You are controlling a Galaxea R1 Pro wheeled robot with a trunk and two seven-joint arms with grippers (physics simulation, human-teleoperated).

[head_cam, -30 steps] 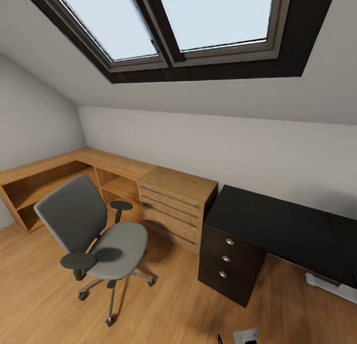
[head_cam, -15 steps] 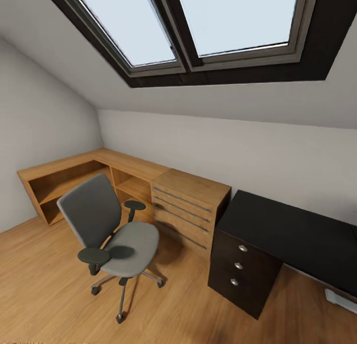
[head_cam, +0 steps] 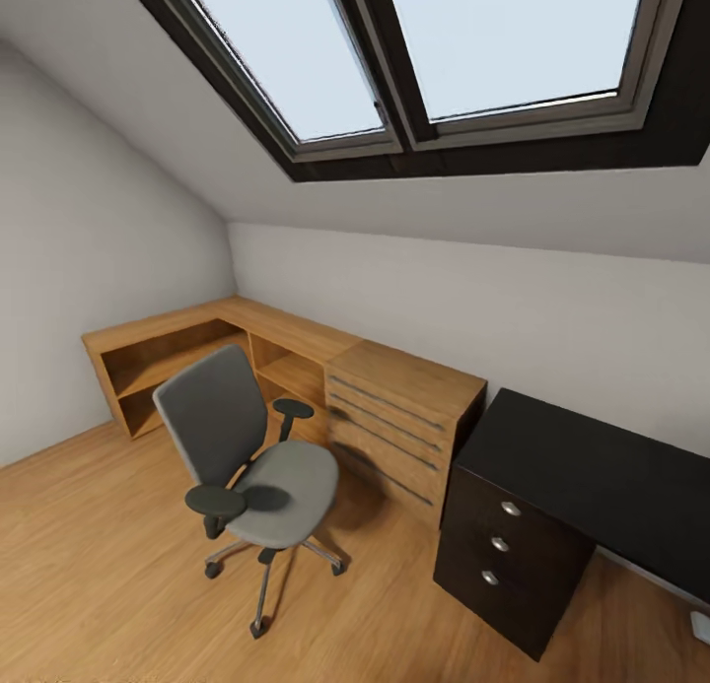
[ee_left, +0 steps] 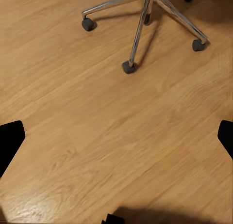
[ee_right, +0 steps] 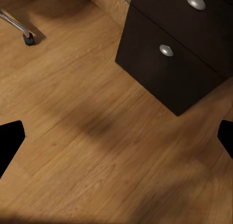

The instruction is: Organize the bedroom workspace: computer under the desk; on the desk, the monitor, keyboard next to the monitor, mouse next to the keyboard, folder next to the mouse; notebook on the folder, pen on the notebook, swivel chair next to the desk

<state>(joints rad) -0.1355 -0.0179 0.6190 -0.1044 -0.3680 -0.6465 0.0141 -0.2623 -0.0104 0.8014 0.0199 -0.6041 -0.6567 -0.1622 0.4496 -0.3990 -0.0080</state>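
We turn toward the swivel chair (head_cam: 247,456), standing apart from the counter (head_cam: 592,476) — its seat looks bare. Both pincers (ee_left: 116,136) (ee_right: 116,136) hang released over the floor (head_cam: 89,565); approach slowly, minding the casters.

Left gripper (ee_left: 116,136) hangs over bare floor (ee_left: 97,136), with the swivel chair (head_cam: 247,456) base just ahead of its fingertips. Right gripper (ee_right: 116,136) is over floor too, the desk (head_cam: 592,476) drawer pedestal right ahead of it and a chair caster off to one side. Wooden drawer cabinet (head_cam: 399,427) sits between chair and desk, touching the pedestal, low corner shelving (head_cam: 187,343) behind the chair.
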